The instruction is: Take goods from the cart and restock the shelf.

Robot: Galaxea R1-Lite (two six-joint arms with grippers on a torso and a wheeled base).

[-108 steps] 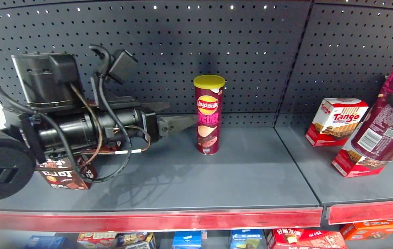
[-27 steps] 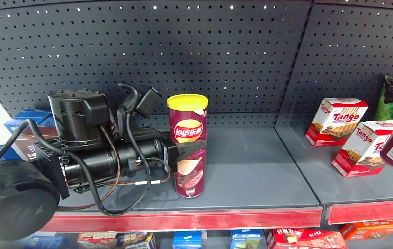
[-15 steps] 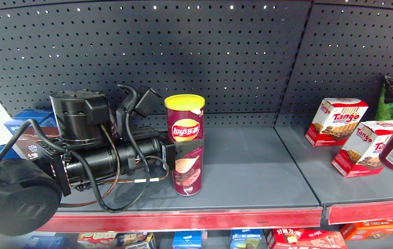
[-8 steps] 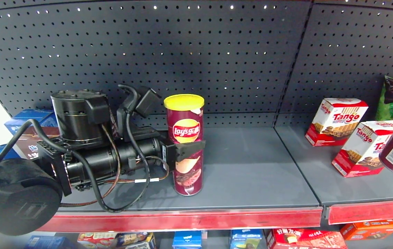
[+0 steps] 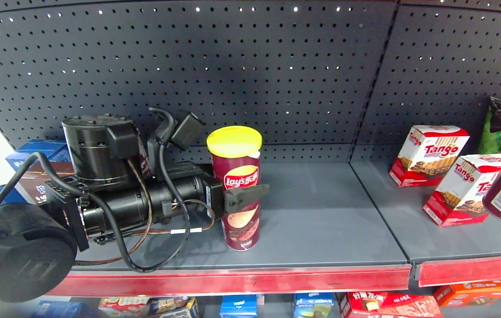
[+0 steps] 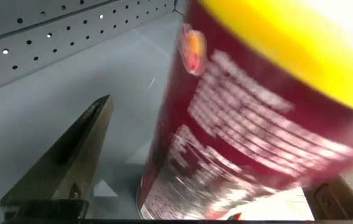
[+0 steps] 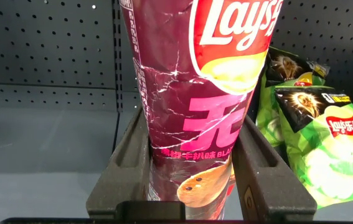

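- Shelf (image 5: 321, 221): grey deck with a red front strip (image 5: 232, 280) and a perforated back panel (image 5: 276, 66).
- Chip can (image 5: 238, 176): dark red tube with a yellow lid, standing on the shelf near its front edge, left of the middle. It seems to lean slightly rather than stand dead upright.
- Left gripper (image 5: 259, 180): level with the can's middle and reaching in from the left, with its jaws apart and the can between them. The near finger (image 5: 246, 196) crosses the front of the can. In the left wrist view one finger (image 6: 70, 168) stands off from the can's wall with shelf showing in the gap.
- Second chip can (image 7: 195, 93): same dark red kind, held off the shelf at the far right of the head view and tilted there.
- Right gripper (image 7: 192, 143): clamped on the second chip can, one finger pressed to each side of its lower half.
- Two wafer boxes: one (image 5: 429, 154) toward the back of the right-hand shelf section, the other (image 5: 462, 190) just in front of it.
- Green snack bags (image 7: 325, 143): against the back panel at the far right, behind the second chip can.
- Blue box (image 5: 34, 148): at the left end of the shelf, behind the left arm.
- Assorted boxes (image 5: 387, 304): on the shelf below.
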